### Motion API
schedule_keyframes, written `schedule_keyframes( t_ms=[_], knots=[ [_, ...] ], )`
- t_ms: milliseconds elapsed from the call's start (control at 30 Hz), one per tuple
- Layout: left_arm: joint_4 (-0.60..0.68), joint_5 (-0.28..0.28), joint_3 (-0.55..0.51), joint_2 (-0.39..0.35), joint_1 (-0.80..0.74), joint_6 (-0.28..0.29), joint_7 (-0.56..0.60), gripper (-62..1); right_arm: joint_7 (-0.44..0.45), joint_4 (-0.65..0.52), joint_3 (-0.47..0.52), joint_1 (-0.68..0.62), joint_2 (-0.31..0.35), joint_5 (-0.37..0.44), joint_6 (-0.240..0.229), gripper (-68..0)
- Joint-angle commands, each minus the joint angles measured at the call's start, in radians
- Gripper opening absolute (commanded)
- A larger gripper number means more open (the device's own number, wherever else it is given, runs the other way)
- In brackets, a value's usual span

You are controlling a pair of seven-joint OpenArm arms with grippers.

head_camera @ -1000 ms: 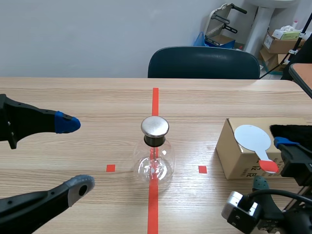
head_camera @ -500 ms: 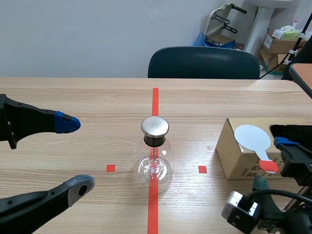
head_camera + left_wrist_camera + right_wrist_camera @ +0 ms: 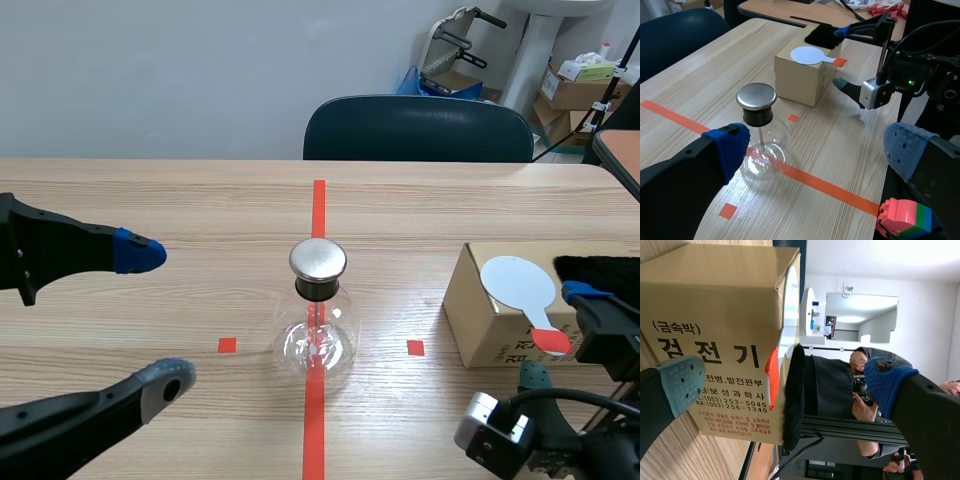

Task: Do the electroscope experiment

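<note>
Right wrist view, box printed "검전기" and "(금속박)", right gripper wide open, nothing gripped, fur ahead, left gripper wide open, empty, flask on tape line, box at its 3 o'clock

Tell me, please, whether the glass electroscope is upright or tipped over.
Upright: the electroscope rests on its round glass base, with its metal cap straight above and the rod inside vertical.
</note>
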State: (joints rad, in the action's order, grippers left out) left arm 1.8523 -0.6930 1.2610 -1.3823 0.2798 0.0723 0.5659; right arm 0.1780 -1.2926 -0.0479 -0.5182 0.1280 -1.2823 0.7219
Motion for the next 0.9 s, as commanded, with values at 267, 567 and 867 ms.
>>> schedule_keyframes(
  t_ms=[267,567,867],
  knots=[
    [0.011,-0.003,-0.005,0.002,0.003,0.002,0.013,-3.4,-0.008,-0.015,0.008,0.005,0.013,0.004,0.048,0.4],
    [0.011,-0.003,-0.005,0.002,0.003,-0.002,0.013,-3.4,-0.007,-0.015,0.008,0.005,0.013,0.004,0.048,0.4],
    [0.007,-0.003,-0.005,0.002,0.003,-0.002,-0.009,-3.4,-0.008,-0.015,0.008,0.005,0.013,0.004,0.048,0.4]
  ],
)
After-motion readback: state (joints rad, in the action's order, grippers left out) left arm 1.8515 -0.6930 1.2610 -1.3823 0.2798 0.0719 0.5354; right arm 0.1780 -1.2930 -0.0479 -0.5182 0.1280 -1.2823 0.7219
